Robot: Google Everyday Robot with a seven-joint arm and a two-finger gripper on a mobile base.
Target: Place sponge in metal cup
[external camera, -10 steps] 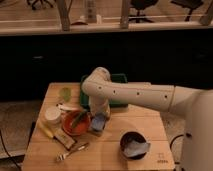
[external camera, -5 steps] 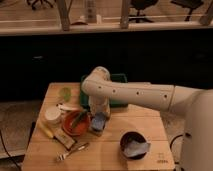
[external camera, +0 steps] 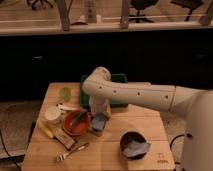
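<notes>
Camera view: sponge (external camera: 99, 123) sits under the gripper (external camera: 99, 113), whose grip state I cannot tell.

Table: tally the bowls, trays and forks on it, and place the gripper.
Bowls: 2, orange bowl, dark bowl
Trays: 1, green tray
Forks: 1, fork
Total: 4
Gripper: well above the blue sponge, beside the orange bowl.

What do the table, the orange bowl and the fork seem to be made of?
Table: pale wood, with a matte tan surface. Orange bowl: likely plastic or glazed ceramic, going by its uniform colour; unclear which. Fork: probably metal, from its greyish glint. The gripper hangs just right of the bowl.
</notes>
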